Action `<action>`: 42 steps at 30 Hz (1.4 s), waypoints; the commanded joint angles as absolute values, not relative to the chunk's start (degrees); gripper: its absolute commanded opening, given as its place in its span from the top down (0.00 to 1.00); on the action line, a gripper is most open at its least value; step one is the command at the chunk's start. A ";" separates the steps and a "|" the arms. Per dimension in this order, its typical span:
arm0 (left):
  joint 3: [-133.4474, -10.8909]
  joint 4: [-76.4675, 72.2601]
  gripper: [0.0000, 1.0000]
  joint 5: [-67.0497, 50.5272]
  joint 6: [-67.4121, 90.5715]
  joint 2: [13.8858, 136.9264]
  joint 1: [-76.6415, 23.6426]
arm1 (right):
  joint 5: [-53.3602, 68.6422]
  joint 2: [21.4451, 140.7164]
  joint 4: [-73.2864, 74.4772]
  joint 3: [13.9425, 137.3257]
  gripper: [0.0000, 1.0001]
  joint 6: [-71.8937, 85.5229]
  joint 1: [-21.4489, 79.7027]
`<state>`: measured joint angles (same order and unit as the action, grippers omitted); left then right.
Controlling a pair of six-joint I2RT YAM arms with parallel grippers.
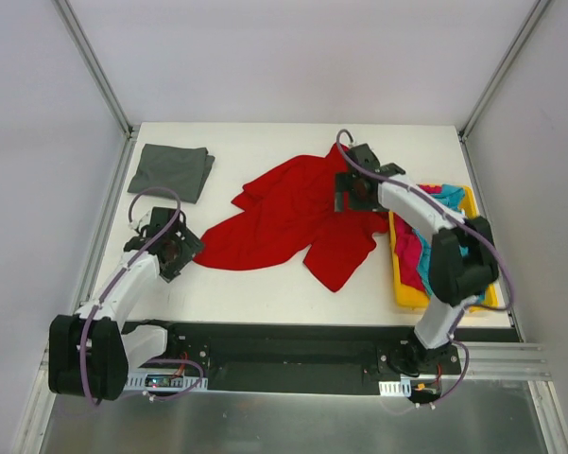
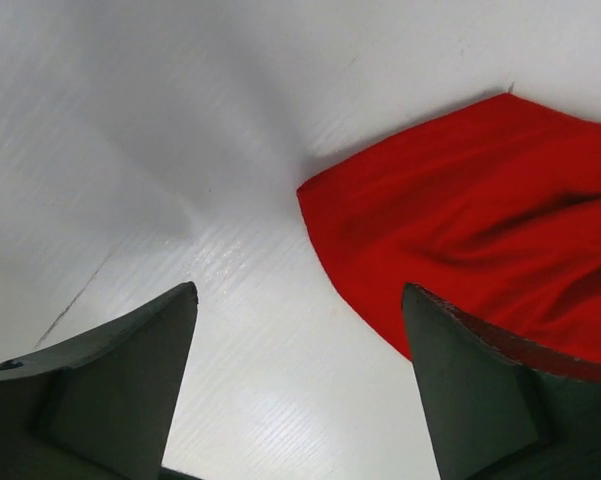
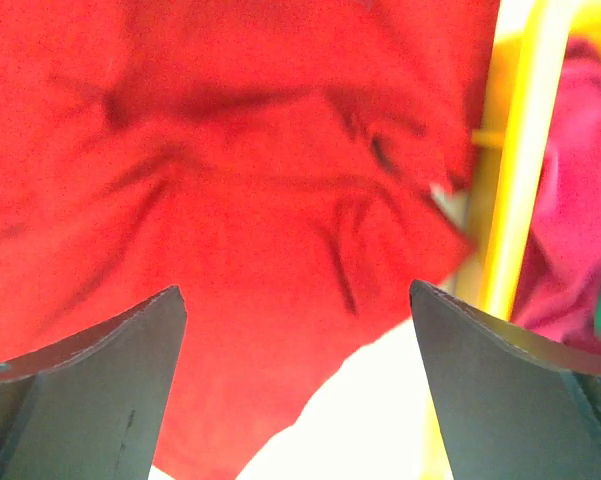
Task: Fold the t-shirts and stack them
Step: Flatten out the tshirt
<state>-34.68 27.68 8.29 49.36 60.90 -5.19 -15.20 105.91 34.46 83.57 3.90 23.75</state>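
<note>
A bright red t-shirt (image 1: 293, 222) lies crumpled and spread out mid-table. A dark grey t-shirt (image 1: 175, 170) rests folded at the back left. My left gripper (image 1: 175, 251) hovers low at the red shirt's left corner. In the left wrist view it (image 2: 300, 300) is open over bare table, with the red cloth's edge (image 2: 480, 220) by its right finger. My right gripper (image 1: 354, 194) hangs over the red shirt's right side. Seen from the right wrist it (image 3: 297, 295) is open and empty above the red cloth (image 3: 240, 180).
A yellow tray (image 1: 404, 301) stands at the right edge, holding a turquoise shirt (image 1: 449, 199) and a pinkish-red shirt (image 1: 408, 251). Its rim (image 3: 520, 180) shows close beside the right gripper. White walls enclose the table on the left, back and right.
</note>
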 commanded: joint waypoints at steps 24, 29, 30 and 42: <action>-40.34 17.93 0.62 8.27 47.02 81.99 -4.75 | -7.74 34.20 24.87 27.34 0.04 19.24 31.02; -40.69 17.05 0.75 6.07 46.49 86.04 -4.75 | -8.52 31.56 27.59 26.02 0.04 20.65 31.03; -40.61 16.79 0.88 5.89 46.41 86.39 -4.75 | -8.53 31.47 28.12 26.02 0.04 20.74 31.03; -34.64 13.36 1.00 4.40 44.47 76.92 -4.75 | -12.02 42.78 30.94 30.66 0.03 23.55 44.35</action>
